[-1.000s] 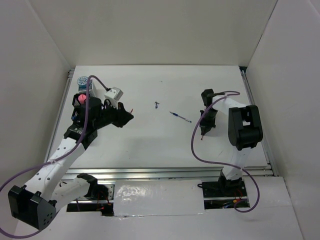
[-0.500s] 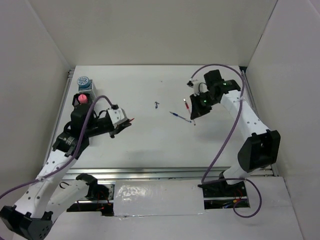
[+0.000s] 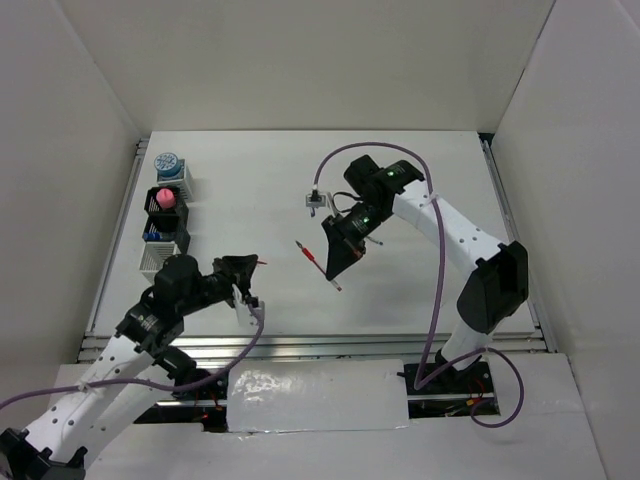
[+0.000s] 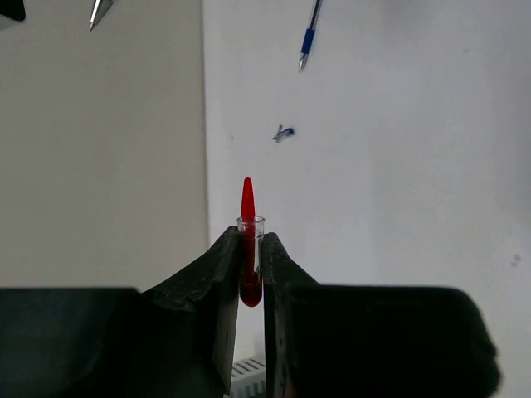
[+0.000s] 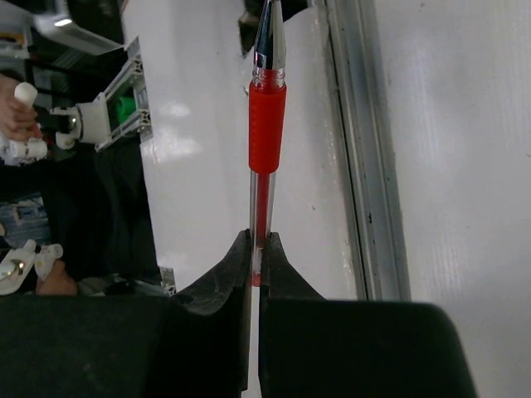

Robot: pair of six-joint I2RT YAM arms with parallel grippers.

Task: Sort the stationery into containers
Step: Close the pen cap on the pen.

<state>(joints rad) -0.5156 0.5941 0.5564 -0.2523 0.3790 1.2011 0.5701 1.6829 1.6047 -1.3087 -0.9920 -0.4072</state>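
Note:
My left gripper (image 3: 252, 268) is shut on a short red piece (image 4: 247, 217), a cap-like tube standing up between the jaws, and holds it above the table's front left. My right gripper (image 3: 328, 262) is shut on the red pen (image 5: 267, 124) by its barrel, behind the red grip. The pen (image 3: 308, 252) pokes out level over the middle of the table. The blue pen (image 4: 309, 31) lies on the table beyond, seen in the left wrist view. The containers (image 3: 153, 262) stand in a row along the left edge, white slotted and black mesh.
The far white box holds a round blue-white tin (image 3: 168, 162). A black mesh box holds a pink item (image 3: 166, 198), and the one nearer has something blue (image 3: 152, 236). A tiny dark scrap (image 4: 283, 133) lies on the table. A metal rail (image 3: 320, 345) runs along the near edge.
My right arm swung from the right side to the middle with the red pen in it. My left arm drew back from the containers toward the near edge, still holding the red piece.

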